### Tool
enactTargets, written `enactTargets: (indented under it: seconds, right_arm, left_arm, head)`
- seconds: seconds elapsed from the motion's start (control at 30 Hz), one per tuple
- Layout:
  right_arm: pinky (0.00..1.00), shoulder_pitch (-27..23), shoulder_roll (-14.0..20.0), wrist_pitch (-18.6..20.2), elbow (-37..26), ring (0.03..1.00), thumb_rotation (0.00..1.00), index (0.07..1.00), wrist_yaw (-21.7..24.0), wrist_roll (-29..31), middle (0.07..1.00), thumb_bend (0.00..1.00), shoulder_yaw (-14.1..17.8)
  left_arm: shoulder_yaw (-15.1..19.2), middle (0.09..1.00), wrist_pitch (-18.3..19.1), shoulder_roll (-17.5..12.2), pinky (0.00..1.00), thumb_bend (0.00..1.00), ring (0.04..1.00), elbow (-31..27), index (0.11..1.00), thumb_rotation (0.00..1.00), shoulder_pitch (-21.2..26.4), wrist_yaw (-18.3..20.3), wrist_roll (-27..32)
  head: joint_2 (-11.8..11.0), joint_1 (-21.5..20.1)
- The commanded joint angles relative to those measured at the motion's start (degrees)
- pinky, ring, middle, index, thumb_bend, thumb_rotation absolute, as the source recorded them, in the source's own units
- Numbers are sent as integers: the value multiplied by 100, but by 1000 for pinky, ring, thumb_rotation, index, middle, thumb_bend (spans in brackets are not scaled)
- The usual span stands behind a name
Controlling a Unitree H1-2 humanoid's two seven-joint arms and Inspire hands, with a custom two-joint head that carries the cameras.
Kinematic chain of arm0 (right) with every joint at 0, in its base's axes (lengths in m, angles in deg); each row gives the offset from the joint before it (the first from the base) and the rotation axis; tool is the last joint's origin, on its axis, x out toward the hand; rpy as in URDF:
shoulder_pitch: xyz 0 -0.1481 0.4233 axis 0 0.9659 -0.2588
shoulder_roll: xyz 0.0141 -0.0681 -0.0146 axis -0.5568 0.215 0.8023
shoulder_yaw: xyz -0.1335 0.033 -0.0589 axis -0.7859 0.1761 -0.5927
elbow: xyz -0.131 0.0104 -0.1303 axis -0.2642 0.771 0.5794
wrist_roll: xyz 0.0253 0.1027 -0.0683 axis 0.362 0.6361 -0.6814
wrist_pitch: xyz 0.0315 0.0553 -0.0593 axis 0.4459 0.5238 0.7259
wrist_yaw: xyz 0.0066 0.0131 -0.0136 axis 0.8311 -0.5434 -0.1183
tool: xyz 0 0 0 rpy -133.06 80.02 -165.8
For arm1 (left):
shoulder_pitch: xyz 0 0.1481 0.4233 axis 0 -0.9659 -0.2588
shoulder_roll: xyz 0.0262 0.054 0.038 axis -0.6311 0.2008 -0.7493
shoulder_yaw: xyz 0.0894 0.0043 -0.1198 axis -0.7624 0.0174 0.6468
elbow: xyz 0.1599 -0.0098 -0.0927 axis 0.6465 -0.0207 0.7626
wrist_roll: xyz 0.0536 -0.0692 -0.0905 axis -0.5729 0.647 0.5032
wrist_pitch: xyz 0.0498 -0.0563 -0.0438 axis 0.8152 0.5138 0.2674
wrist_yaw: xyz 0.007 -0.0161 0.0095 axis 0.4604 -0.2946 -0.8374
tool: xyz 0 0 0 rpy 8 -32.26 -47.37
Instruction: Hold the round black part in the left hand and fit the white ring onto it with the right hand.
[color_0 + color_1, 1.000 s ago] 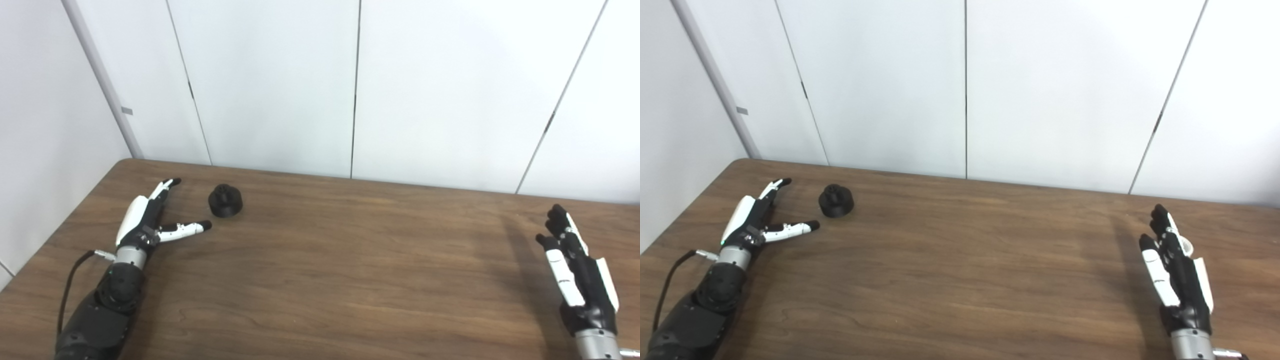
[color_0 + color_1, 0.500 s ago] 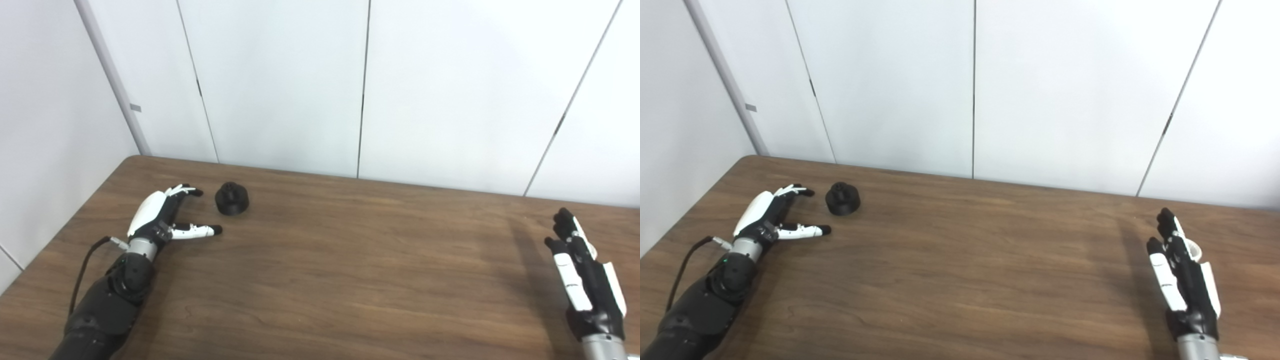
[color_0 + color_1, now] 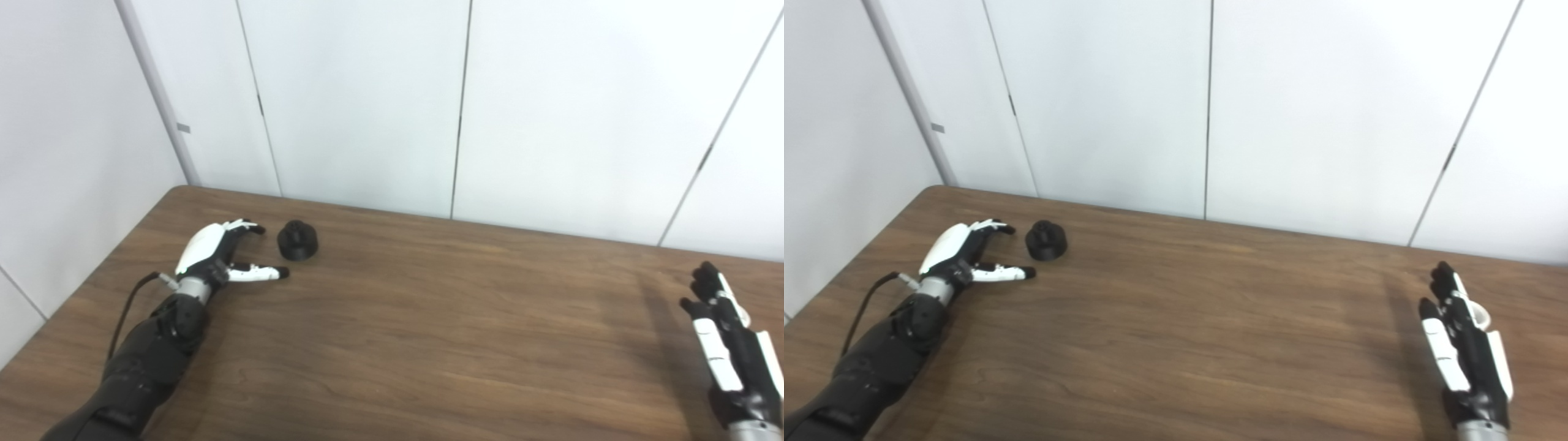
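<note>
Brown table (image 3: 398, 343): round black part (image 3: 297, 243) sits upper left, just right of my left hand (image 3: 214, 254), fingers spread, empty. I'd cup it squarely. Right hand (image 3: 1467, 349) spread beside white ring (image 3: 1481, 315), lower right.

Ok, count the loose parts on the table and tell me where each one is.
2. The round black part sits far left, just beyond the left hand. The white ring lies far right, mostly hidden behind the right hand.
</note>
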Motion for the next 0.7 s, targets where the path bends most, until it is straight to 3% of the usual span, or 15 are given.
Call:
enactTargets:
  seconds: [0.0,0.67]
  right_arm:
    - [951,498,-159,30,230,989,754,974,42,131,970,338,-19]
    - [904,621,-210,141,-51,965,755,955,-86,-80,962,332,-51]
  left_arm:
    - [-95,933,56,-54,1000,992,979,53,791,349,271,100,-100]
    - [-574,915,-65,129,995,982,970,570,775,349,735,212,-59]
  head:
    - [14,-13]
    - [135,-122]
